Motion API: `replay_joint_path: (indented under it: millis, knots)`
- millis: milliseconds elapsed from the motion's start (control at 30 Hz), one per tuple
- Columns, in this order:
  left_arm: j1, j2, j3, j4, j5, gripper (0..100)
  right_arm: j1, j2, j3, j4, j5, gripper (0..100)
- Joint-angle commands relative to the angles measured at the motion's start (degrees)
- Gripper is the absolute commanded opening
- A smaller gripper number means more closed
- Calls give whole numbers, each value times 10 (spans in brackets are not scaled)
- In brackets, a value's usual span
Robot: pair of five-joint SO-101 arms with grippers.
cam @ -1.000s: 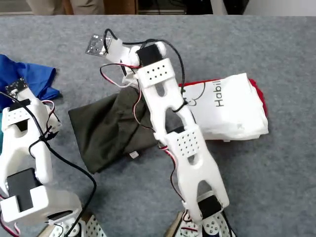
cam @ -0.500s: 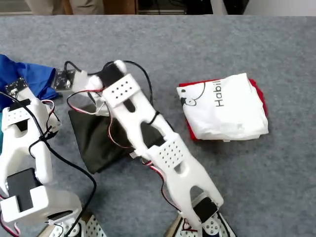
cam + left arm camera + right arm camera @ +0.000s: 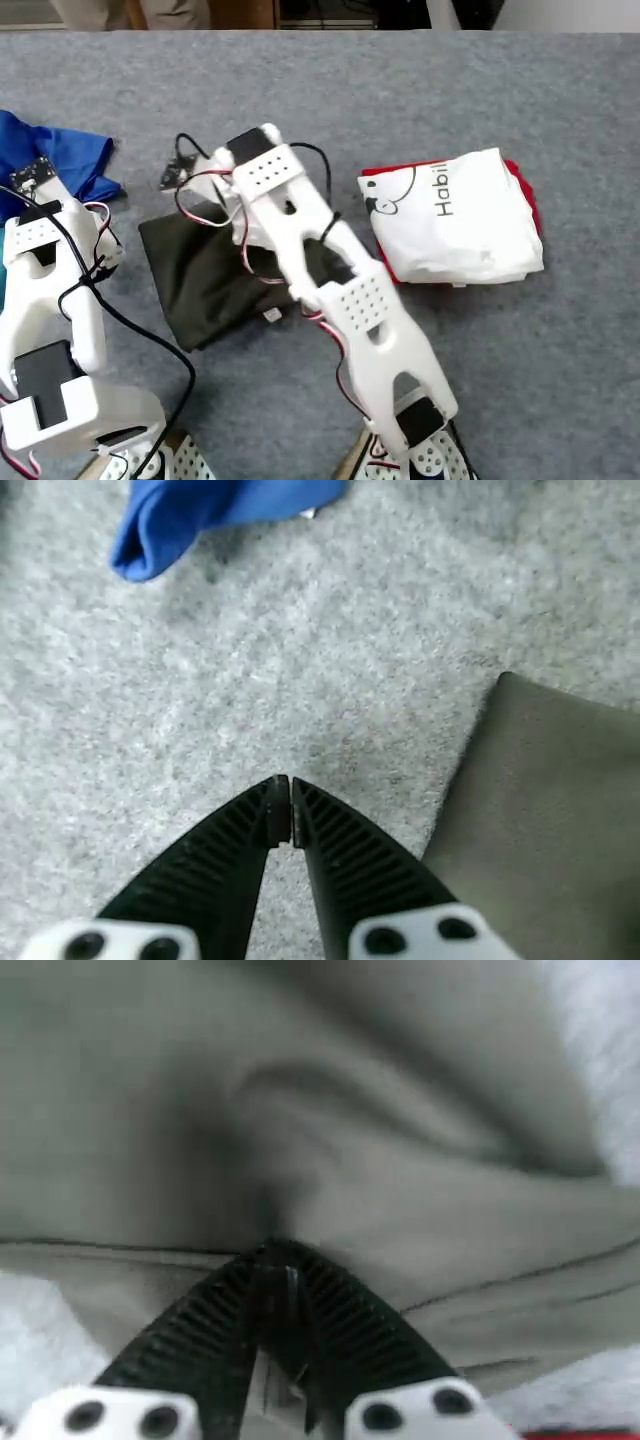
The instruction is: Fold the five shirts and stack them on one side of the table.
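Right gripper [image 3: 275,1260], fingers closed with tips against the olive shirt [image 3: 200,280] lying centre-left, is being swung back rightward since the earlier frame. Left gripper [image 3: 281,815], closed and empty, is being held above the grey table [image 3: 350,630].

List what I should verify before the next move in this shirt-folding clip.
1. Is the right hand over the olive shirt: ok.
2. Has the right hand caught cloth: cannot tell; it is shut.
3. Is the left hand clear of shirts: ok, shut above bare table.
4. Does the white shirt lie folded on the red shirt: ok.
5. Is the olive shirt on that stack: not ok, it lies apart.
6. Is the blue shirt folded: not ok, crumpled.
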Motion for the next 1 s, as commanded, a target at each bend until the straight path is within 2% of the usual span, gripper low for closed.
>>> replay_joint_path:
  millis: [0,267,533,767,967]
  knots:
    - [6,-5,0,-6,-4,19,31,-127,110,11,11,3]
    - [6,-5,0,-5,-4,19,93,-320,323,7,37,3]
    - [7,-8,0,-1,-4,19,147,-362,481,-76,55,3]
    - [26,-11,-51,52,-2,19,102,-453,411,-32,29,3]
    - [89,-10,-163,164,12,19,38,-425,419,-76,-6,3]
